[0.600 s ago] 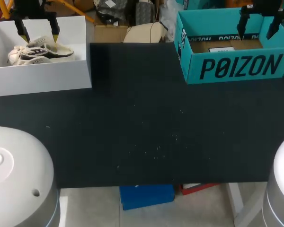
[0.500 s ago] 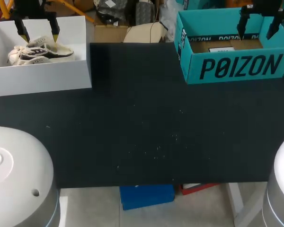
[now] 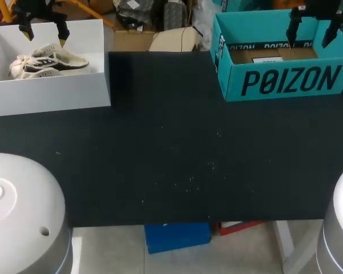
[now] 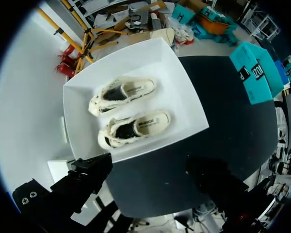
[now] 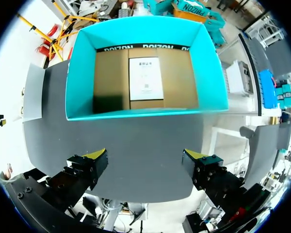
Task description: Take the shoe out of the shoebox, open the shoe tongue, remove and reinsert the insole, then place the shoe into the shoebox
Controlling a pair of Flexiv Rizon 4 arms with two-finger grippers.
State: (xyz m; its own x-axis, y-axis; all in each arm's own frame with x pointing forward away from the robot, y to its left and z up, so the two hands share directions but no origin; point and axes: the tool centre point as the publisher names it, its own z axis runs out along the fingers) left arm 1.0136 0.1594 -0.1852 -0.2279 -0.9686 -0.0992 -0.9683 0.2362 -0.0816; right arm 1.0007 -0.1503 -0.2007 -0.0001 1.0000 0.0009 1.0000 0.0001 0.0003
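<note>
Two cream low shoes (image 3: 46, 61) with dark trim lie side by side in the white box (image 3: 51, 94) at the table's far left. In the left wrist view the pair shows as one shoe (image 4: 123, 91) and another shoe (image 4: 136, 128), both with toes pointing the same way. My left gripper (image 3: 44, 35) hangs open above the box, clear of the shoes; from its wrist camera the left gripper (image 4: 148, 170) is well above them. My right gripper (image 3: 308, 35) stands open over the teal shoebox (image 3: 286, 83), holding nothing. That shoebox (image 5: 82, 73) shows a cardboard floor with a white sheet (image 5: 145, 77), ahead of the right gripper (image 5: 145, 155).
The black tabletop (image 3: 171, 154) spans the space between the two boxes. The white box stands at the table's far left edge, the teal one at the far right.
My left gripper has risen a little, away from the shoes in the white box. The right arm and both boxes have stayed still.
</note>
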